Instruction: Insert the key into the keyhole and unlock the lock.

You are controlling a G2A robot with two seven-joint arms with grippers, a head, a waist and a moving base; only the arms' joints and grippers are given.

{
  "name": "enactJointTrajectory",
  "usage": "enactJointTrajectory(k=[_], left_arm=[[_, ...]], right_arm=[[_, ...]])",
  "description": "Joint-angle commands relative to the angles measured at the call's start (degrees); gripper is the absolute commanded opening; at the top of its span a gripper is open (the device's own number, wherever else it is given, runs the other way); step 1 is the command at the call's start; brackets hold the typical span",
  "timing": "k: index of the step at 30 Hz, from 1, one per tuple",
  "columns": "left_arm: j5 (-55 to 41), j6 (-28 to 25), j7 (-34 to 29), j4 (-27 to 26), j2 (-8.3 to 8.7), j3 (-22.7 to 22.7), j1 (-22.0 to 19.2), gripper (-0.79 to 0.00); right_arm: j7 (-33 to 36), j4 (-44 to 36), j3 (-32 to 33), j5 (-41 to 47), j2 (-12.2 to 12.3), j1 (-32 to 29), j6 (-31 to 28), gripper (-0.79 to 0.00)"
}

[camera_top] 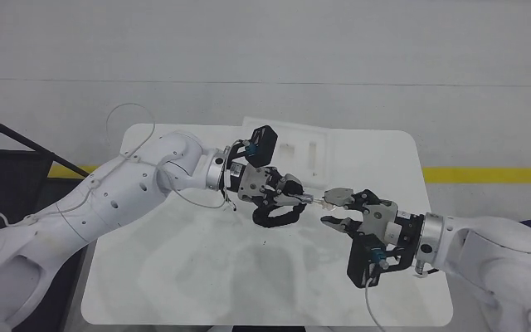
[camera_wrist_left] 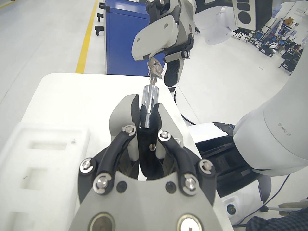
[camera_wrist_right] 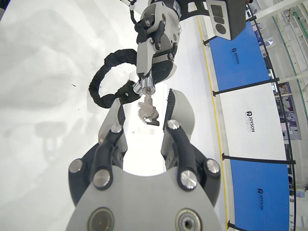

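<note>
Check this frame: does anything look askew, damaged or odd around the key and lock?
Nothing looks damaged or spilled. One oddity: the key sits unheld in the keyhole of the lock, its head between the open fingers of the right gripper, while the left gripper clamps the cylinder.

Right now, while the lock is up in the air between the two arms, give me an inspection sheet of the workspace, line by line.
Surface: white table, one small dark speck near its middle.
Job's things: key sits in the keyhole of the chrome lock. The lock is held above the table, with its black cable loop hanging.
Clutter: white foam tray with rectangular recesses, at the far edge.
Grippers: left gripper shut on the lock. Right gripper open, with a finger on either side of the key head.
Cables: thin cable looped off the left arm, and a wrist cable on the right arm.
Surroundings: yellow floor line, blue cabinet beyond the table.
</note>
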Motion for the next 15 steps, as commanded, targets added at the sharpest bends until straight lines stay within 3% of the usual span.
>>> enactJointTrajectory(k=[1,8,15], left_arm=[[-0.29,0.0,-0.26,-0.15,0.09,0.0,0.01,-0.785],[-1.18,0.0,-0.87,-0.59,0.31,0.0,0.0,-0.785],[-1.85,0.0,-0.95,-1.0,0.6,0.0,0.15,-0.785]], right_arm=[[-0.51,-0.32,0.09,-0.9,0.06,-0.05,0.18,-0.486],[-1.76,-1.34,-0.41,-4.67,0.3,0.15,0.5,-0.628],[-2.53,-2.23,-1.62,-8.69,0.57,0.71,0.15,-0.68]])
